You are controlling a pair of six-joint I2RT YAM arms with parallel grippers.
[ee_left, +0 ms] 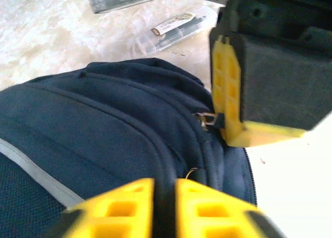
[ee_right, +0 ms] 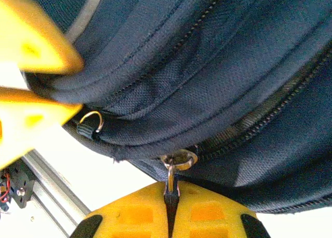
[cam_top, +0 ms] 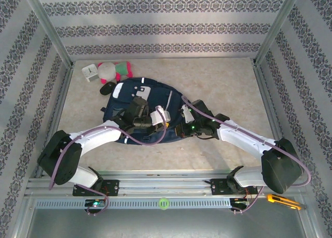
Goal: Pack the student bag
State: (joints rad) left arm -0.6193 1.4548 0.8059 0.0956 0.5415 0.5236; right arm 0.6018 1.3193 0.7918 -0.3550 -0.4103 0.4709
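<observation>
While the student bag [cam_top: 155, 95] lies flat about the middle of the tabletop [cam_top: 223, 82], slightly nearer the left edge than the right, both arms reach in over its near side from the near edge. In its own wrist view the left gripper [ee_left: 164, 190] is clenched on a raised ridge of the bag's navy fabric, a dark strip of cloth pinched between its yellow fingers [ee_left: 124, 201]. The right gripper [ee_right: 170, 190] is closed on the zip pull [ee_right: 171, 178], whose black tab disappears between the fingertips while the metal ring above it hangs from the slider on a curved zipper line. Seen from the right wrist, the left fingers straddle the bag's rolled edge just beside a second small wire ring [ee_right: 93, 121]. A thin pale stripe [ee_left: 36, 170] runs across the bag's cloth. Beyond the bag in the left wrist view, a clear plastic case [ee_left: 171, 26] with dark contents lies on the pale surface. Near the far left corner sit a small white box [cam_top: 90, 72] and a pink and white plush toy [cam_top: 113, 70], touching or nearly so, with a small dark object [cam_top: 107, 86] between them and the bag. Outside the near right corner a yellow cutter [cam_top: 282, 200] rests on the metal frame.
</observation>
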